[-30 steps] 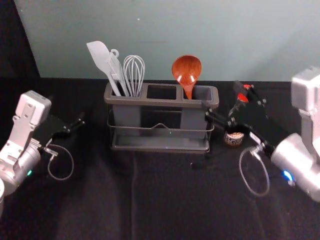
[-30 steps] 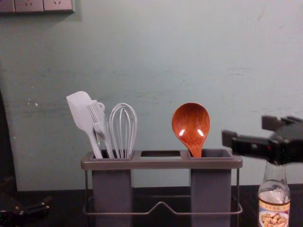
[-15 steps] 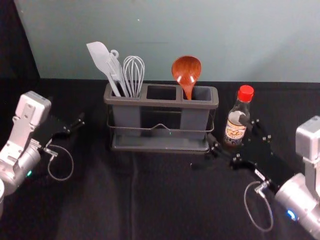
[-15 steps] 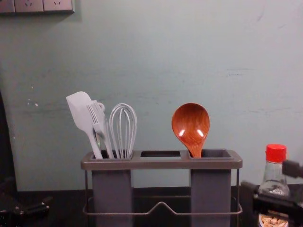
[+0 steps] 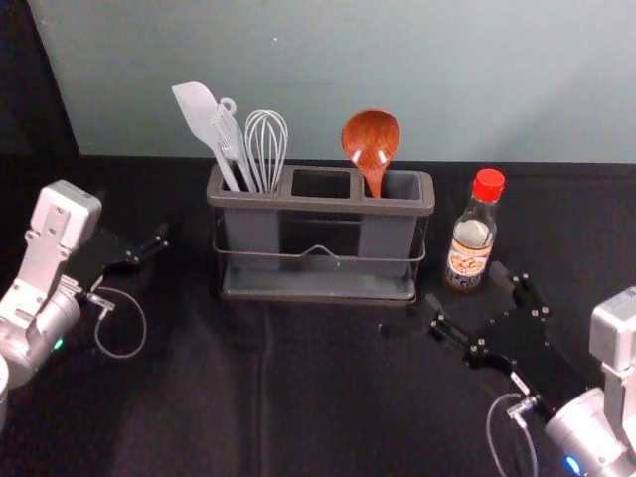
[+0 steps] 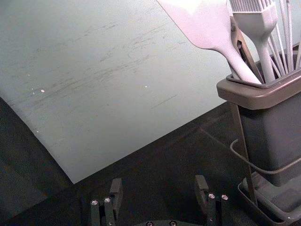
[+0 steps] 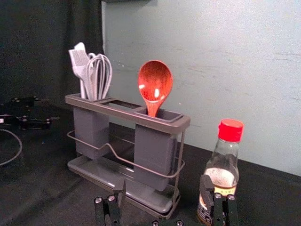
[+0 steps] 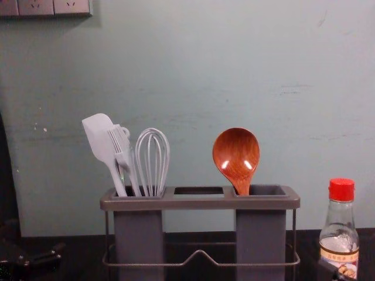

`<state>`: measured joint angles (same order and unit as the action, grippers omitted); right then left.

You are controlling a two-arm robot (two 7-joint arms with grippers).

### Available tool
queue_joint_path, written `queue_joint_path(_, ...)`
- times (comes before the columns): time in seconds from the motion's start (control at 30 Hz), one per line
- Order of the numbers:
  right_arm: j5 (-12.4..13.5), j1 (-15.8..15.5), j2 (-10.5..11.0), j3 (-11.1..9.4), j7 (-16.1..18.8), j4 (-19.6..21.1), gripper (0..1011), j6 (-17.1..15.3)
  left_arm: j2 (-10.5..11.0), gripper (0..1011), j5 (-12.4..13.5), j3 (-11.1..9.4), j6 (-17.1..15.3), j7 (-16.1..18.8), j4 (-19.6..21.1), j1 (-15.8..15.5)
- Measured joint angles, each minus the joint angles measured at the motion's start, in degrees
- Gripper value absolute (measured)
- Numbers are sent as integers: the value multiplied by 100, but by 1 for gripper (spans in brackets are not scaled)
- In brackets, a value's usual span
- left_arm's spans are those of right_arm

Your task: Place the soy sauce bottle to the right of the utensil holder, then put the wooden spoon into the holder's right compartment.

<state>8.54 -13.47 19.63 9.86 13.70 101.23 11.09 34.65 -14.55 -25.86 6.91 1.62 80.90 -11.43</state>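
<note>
Just beyond my right gripper (image 7: 163, 181), its fingers spread and empty, the soy sauce bottle (image 5: 473, 238) stood upright, right of the holder (image 5: 318, 203); backing away seemed next. The wooden spoon (image 5: 371, 139) leaned in the right compartment (image 5: 402, 185). My left gripper (image 6: 158, 182), fingers apart, idled left of the holder. The chest view overlapped gripper and bottle; the head view separated them.

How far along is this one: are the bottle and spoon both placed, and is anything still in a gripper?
Both placements look done: the bottle stands upright right of the holder, and the spoon sits in its right compartment. Nothing is in hand: the right gripper is open in front of the bottle, the left gripper open left of the holder. No placement appears left.
</note>
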Motion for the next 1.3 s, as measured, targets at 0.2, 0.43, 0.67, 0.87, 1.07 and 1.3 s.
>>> queue_joint_path(0.2,-13,-6,-144,-51,2,-173,1003,87,0,1005,0,0,0,0,0,0)
queue_joint_path(0.43,-29,17,-258,-103,28,-268,1002,68,0,1005,0,0,0,0,0,0)
queue_joint_path(0.67,19,58,-294,-131,123,-300,1003,-57,0,1005,0,0,0,0,0,0)
queue_joint_path(0.87,26,56,-290,-128,125,-301,1002,-67,0,1005,0,0,0,0,0,0)
queue_joint_path(1.07,23,53,-287,-124,124,-299,1002,-56,0,1005,0,0,0,0,0,0)
queue_joint_path(1.3,19,50,-286,-119,118,-296,1003,-47,0,1005,0,0,0,0,0,0)
